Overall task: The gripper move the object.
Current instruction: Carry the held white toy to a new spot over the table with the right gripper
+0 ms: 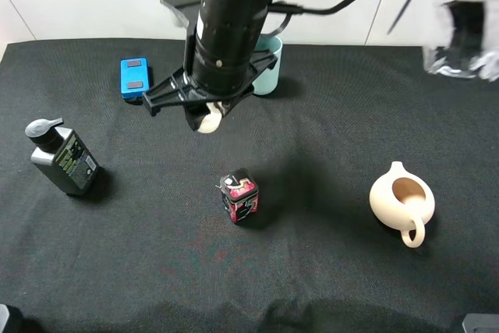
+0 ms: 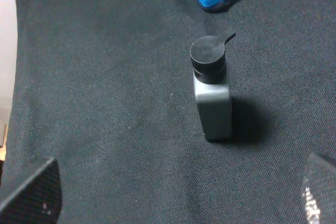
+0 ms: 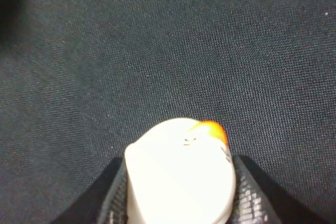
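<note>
The right gripper hangs from a thick black wrist that reaches across to left of centre in the exterior view. It is shut on the object, a small cream-white figurine, and holds it above the black cloth. In the right wrist view the object is cream-white with an orange spot, pinched between two black fingers. The left gripper shows only as two fingertips set wide apart, with nothing between them. It is high over the cloth near the black bottle.
On the black cloth stand a black pump bottle, also in the left wrist view, a blue box, a pale teal cup behind the arm, a small red-black box and a beige pitcher.
</note>
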`<state>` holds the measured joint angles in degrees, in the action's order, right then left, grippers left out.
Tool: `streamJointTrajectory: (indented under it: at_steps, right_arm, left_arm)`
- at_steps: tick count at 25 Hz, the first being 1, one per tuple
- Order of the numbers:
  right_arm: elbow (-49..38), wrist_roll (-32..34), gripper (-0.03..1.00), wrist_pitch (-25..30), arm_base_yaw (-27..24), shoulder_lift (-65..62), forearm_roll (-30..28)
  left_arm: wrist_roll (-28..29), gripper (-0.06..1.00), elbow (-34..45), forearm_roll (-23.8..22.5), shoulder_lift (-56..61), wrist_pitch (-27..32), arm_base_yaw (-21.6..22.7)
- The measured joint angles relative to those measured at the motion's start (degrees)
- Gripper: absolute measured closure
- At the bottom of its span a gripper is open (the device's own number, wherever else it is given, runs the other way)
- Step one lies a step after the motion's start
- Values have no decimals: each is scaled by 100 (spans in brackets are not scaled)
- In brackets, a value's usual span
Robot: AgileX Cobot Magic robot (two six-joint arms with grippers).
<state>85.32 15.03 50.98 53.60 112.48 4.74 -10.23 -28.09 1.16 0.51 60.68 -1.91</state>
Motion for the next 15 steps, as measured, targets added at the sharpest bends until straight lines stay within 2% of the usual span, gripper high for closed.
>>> streamJointTrajectory:
  at_steps: [15]
  right_arm:
    - [-5,0,65,-323,0,742,-69]
  left_arm:
    - [0,-2,0,0,0,0,0]
